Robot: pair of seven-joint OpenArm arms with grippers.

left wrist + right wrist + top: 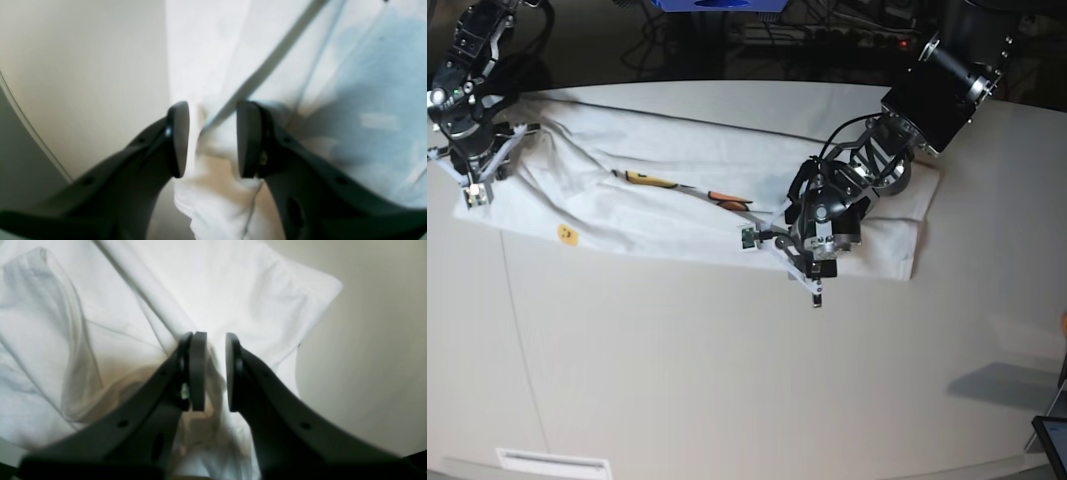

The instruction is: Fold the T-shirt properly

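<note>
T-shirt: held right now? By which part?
No, neither grips the T-shirt: left gripper is part open above the cloth, right gripper too.

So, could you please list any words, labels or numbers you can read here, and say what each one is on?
No text can be read in any view.
T-shirt: yellow and orange bits of print show along a fold in the base view, too creased and small to read.
T-shirt, left wrist view: a pale blue shape shows through the cloth, too blurred to read.
T-shirt, near edge: a small yellow mark, too small to read.
</note>
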